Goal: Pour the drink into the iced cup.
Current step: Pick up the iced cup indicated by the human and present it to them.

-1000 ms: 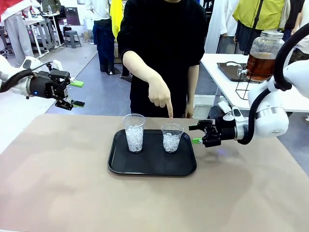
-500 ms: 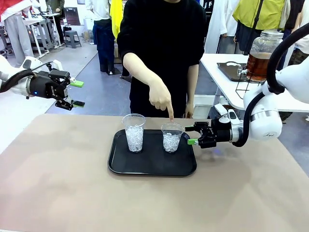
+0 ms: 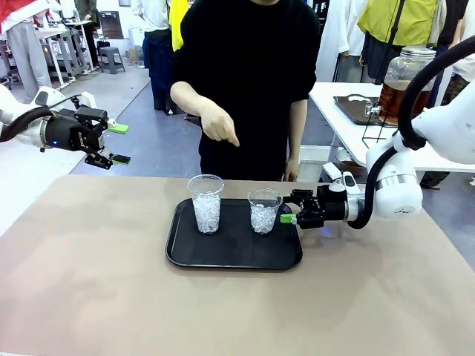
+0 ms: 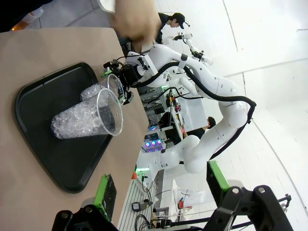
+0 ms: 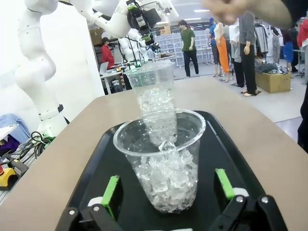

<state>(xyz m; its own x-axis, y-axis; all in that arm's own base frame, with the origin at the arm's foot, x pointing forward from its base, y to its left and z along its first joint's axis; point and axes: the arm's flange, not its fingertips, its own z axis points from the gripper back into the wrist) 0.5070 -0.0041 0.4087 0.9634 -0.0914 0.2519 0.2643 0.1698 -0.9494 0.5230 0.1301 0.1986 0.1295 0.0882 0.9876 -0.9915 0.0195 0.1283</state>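
1. One flat black tray (image 3: 231, 256) lies in the middle of the tan table (image 3: 89, 282).
2. Two clear plastic cups stand up on the tray, side by side, and both have ice in them. The left cup (image 3: 205, 204) is a bit taller. The right cup (image 3: 264, 211) is a bit shorter.
3. There are two robot arms. The right gripper (image 3: 289, 208) is low over the right edge of the tray, just beside the right cup. Its two fingers are spread wide apart. In the right wrist view the cup sits just in front of the gap between the two green pads (image 5: 111, 190), and the pads do not touch it.
4. The left gripper (image 3: 119, 144) is up in the air past the left side of the table, well apart from the tray. Its two fingers are spread wide too, with nothing between them.
5. One person in a black top stands at the far side of the table. One hand (image 3: 217, 122) is up above the cups with one finger pointing down. The other hand (image 3: 290, 175) hangs down near the far edge of the table.
6. The brown drink (image 3: 393, 100) is inside one big round glass jar (image 3: 401, 70) with a spigot (image 3: 369, 111). The jar sits on a black wire stand (image 3: 366, 137) on a white table (image 3: 330, 93) behind, far off to the right, well apart from the cups. One more dark tray (image 3: 352, 110) lies beside the jar.
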